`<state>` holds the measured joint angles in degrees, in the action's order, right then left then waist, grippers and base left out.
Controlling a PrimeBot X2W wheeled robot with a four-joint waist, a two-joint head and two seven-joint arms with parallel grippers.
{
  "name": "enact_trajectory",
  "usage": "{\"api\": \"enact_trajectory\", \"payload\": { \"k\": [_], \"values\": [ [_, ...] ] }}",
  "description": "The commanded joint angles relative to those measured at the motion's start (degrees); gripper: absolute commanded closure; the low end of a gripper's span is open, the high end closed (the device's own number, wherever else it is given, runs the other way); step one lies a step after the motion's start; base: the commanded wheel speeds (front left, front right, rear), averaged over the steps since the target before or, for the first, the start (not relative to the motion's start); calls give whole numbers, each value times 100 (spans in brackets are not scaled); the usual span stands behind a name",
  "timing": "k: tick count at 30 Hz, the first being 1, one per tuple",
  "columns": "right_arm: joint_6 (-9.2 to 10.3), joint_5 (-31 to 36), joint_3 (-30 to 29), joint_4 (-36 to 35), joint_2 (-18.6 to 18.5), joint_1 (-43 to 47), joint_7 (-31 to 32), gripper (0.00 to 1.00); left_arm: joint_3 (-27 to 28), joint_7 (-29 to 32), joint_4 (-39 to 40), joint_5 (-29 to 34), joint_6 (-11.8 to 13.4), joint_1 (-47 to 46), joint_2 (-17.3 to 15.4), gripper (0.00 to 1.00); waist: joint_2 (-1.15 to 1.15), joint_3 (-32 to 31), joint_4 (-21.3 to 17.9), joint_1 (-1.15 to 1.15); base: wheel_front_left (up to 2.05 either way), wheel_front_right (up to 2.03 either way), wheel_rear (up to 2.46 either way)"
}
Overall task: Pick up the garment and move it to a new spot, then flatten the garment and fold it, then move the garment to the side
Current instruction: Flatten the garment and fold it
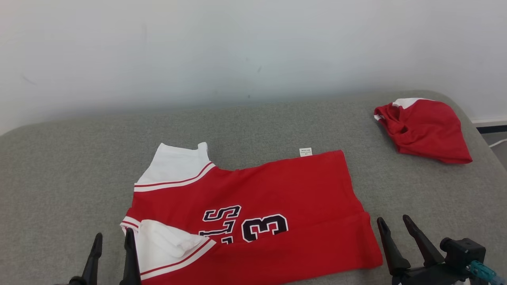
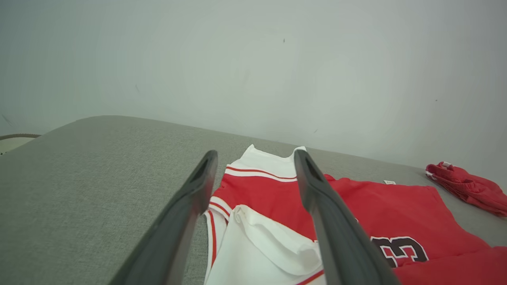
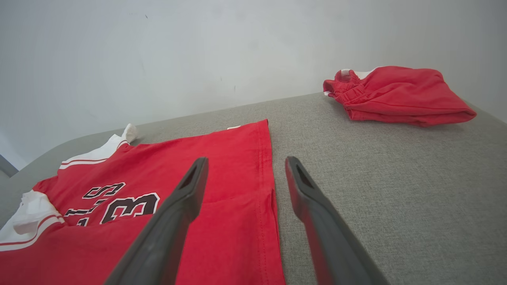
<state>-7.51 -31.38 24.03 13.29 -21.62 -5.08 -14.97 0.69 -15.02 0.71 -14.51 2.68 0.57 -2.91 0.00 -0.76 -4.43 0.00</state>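
Since the shirt (image 1: 277, 186) lies spread on the grey bench (image 1: 59, 178) with its near edge and one sleeve turned over, the folding step looks partly done. The left gripper (image 1: 113, 233) and right gripper (image 1: 393, 218) both stand wide open and empty, one at the shirt's sleeve end, the other just beside its hem corner. The next fold probably calls for pinching both near corners together.
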Motion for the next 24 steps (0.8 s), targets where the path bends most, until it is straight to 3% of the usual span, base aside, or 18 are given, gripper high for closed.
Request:
{"api": "enact_trajectory", "payload": {
  "k": [1, 6, 15, 24],
  "values": [
    [5, 55, 13, -31, 49, -29, -6, 0, 13, -21, -126, 47, -76, -127, -29, 0, 0, 49, -120, 0, 0, 0, 0],
    [5, 202, 56, -32, 151, -281, 9, 0, 13, 20, -604, 71, -395, -886, -339, 0, 0, 215, -460, 0, 0, 0, 0],
    [5, 253, 194, -86, 458, -1179, -17, 0, 101, 793, -1080, -62, -645, -2478, -973, 0, 0, 901, -1114, 0, 0, 0, 0],
    [5, 130, 308, -140, 879, -1989, -24, 0, -27, 1816, -2514, -259, -900, -4142, -1754, 0, 0, 1731, -1706, 0, 0, 0, 0]
  ]
}}
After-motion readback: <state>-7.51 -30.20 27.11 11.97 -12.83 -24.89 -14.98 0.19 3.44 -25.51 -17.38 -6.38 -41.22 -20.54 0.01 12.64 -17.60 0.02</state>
